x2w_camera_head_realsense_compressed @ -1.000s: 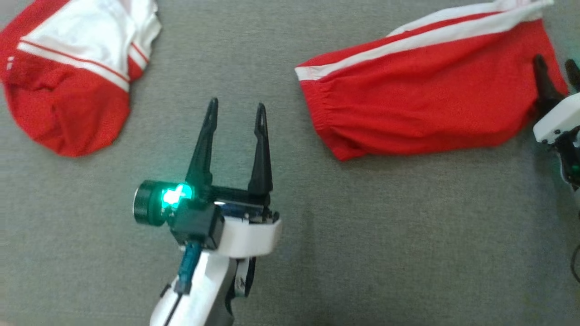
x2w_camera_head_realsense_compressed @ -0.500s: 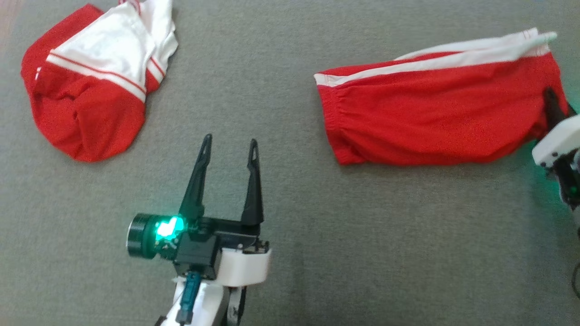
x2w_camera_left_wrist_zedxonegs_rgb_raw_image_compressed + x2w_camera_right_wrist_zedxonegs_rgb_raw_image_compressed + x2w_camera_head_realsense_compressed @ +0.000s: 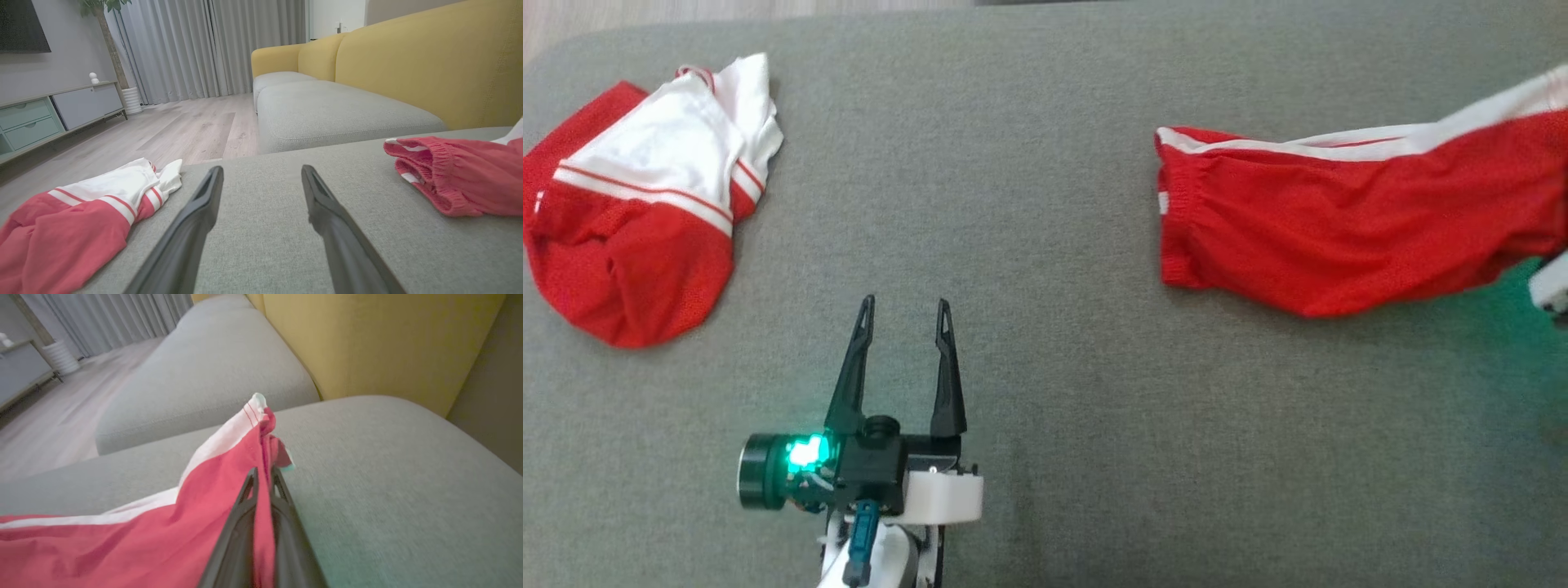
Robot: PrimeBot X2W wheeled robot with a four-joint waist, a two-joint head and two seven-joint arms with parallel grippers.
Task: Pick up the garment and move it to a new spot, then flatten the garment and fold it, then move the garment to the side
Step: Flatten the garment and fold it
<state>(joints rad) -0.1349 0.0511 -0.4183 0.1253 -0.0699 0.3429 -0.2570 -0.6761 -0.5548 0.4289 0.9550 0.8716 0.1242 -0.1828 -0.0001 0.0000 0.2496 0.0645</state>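
The garment [image 3: 1339,237] is red mesh with white side stripes and lies stretched across the right of the grey cushion. Its elastic waistband end points left, and its right end is raised off the cushion. My right gripper [image 3: 263,473] is shut on that raised right end, red cloth pinched between its dark fingers, in the right wrist view. A white piece of the right wrist [image 3: 1553,286] shows at the head view's right edge. My left gripper [image 3: 907,304] is open and holds nothing, low over bare cushion left of the garment [image 3: 461,183].
A second red and white garment [image 3: 637,220] lies crumpled at the cushion's far left. The yellow sofa back [image 3: 429,61] rises to the right. Wooden floor [image 3: 184,126] lies past the cushion's far edge, where another grey seat [image 3: 335,110] adjoins.
My right gripper has shut on the garment's right end and drawn it to the right, lifting that end. The left gripper has pulled back toward me. The head camera has shifted.
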